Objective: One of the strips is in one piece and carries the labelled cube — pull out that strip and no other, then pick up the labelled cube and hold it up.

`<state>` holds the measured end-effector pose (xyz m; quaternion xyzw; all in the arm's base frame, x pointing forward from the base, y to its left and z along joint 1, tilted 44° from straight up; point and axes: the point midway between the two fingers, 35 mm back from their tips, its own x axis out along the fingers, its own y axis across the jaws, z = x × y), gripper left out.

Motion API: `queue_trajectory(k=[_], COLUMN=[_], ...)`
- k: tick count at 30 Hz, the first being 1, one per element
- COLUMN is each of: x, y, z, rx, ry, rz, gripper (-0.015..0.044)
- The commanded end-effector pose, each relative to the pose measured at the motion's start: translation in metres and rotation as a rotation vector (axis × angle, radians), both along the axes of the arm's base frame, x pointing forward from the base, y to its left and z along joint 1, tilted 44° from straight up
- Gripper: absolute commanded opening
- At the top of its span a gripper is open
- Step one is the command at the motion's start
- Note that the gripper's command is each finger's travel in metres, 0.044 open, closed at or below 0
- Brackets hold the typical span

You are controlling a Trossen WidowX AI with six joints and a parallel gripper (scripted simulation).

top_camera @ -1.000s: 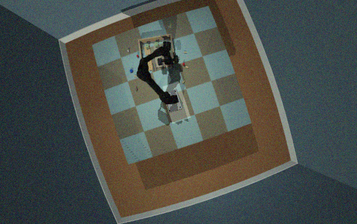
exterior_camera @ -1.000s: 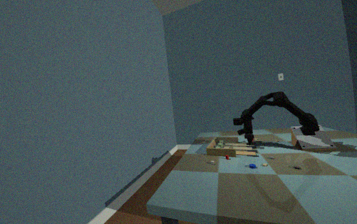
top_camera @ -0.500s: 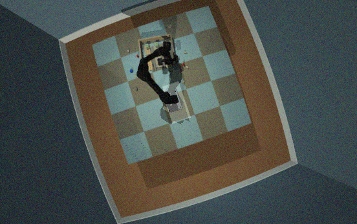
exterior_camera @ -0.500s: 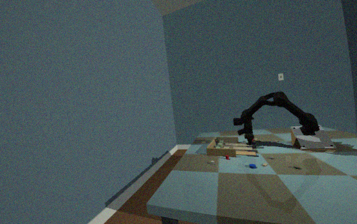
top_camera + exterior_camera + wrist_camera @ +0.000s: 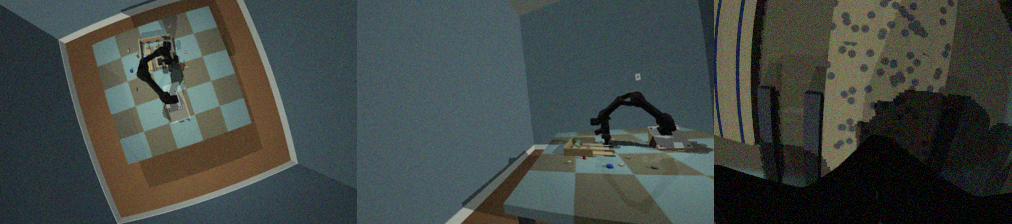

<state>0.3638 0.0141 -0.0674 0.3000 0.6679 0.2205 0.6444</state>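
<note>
1. Your widest thing is the checkered counter (image 5: pixel 207 94) (image 5: pixel 551 194), in pale blue and brown squares; it carries the arm and the small pieces.
2. Your black arm (image 5: pixel 154 85) (image 5: pixel 648 108) arches from its mounting toward the wooden box, its wrist pointing down.
3. The open wooden box (image 5: pixel 155 37) (image 5: pixel 580 152) stands on the counter. You can see pale strips reaching out of its side nearer the arm's mounting.
4. Your pincer (image 5: pixel 607 142) (image 5: pixel 876 143) is closed, with nothing gripped, and points down at the strip side of the box. You can't tell from these views whether its tip touches a strip.
5. Up close, you have a dotted strip (image 5: pixel 849 90) ahead of the pincer, partly in shadow. You can't confirm whether it is in one piece, since its far end runs out of view.
6. To the left in the wrist view, you see a blue-lined strip (image 5: pixel 729 65), apart from the dotted one.
7. Green pieces (image 5: pixel 147 46) (image 5: pixel 577 143) sit inside the box; you can't make out the labelled cube or which strip carries it.
8. Outside the box you have a blue piece (image 5: pixel 131 70) (image 5: pixel 609 166) and, nearer the box, a smaller red piece (image 5: pixel 138 56) (image 5: pixel 584 157).
</note>
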Motion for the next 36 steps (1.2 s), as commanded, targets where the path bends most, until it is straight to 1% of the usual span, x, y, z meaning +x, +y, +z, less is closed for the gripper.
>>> queue_trajectory(k=[1, 7, 36], x=[0.001, -0.001, -0.046], y=[0.002, 0.003, 0.007], z=[-0.001, -0.002, 0.000], rx=[0.002, 0.002, 0.003], ry=[0.000, 0.000, 0.003], rz=[-0.001, -0.001, -0.001], gripper=[0.0000, 0.0000, 0.0000])
